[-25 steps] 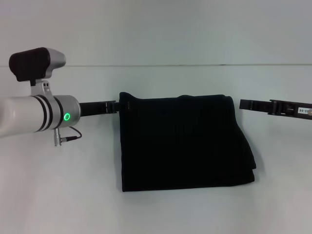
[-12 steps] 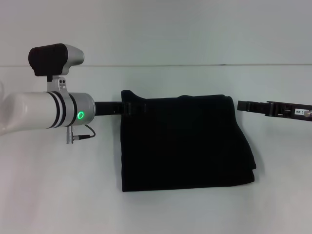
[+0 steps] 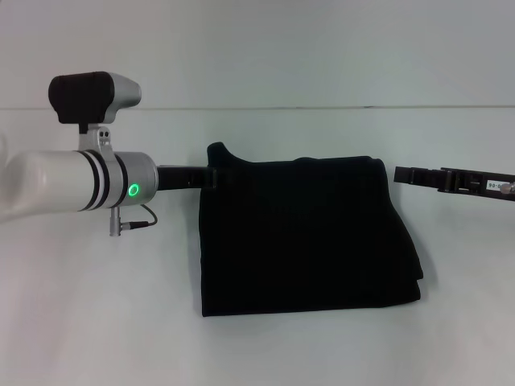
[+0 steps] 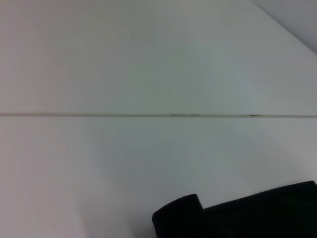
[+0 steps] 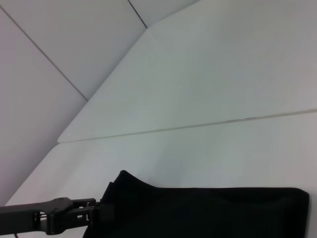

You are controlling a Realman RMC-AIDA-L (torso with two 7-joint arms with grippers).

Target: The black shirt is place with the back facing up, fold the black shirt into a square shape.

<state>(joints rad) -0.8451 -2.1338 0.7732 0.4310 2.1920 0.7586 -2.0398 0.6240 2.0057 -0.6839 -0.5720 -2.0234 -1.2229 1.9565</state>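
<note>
The black shirt [image 3: 306, 237] lies folded into a rough square on the white table [image 3: 96, 322]. My left gripper [image 3: 211, 177] is at the shirt's far left corner and is closing on it. That corner stands a little above the rest of the fabric. The right wrist view shows the same gripper at the shirt [image 5: 208, 213]. The left wrist view shows only a strip of the shirt [image 4: 257, 215]. My right gripper [image 3: 400, 173] hovers just off the shirt's far right corner, with a small gap between them.
A seam runs across the white table behind the shirt. Bare white table lies in front of the shirt and on both sides. My left forearm [image 3: 72, 181] reaches in over the table's left part.
My left arm has moved right, and the shirt's far left corner has shifted right and risen slightly with the gripper. The right gripper has stayed almost in place.
</note>
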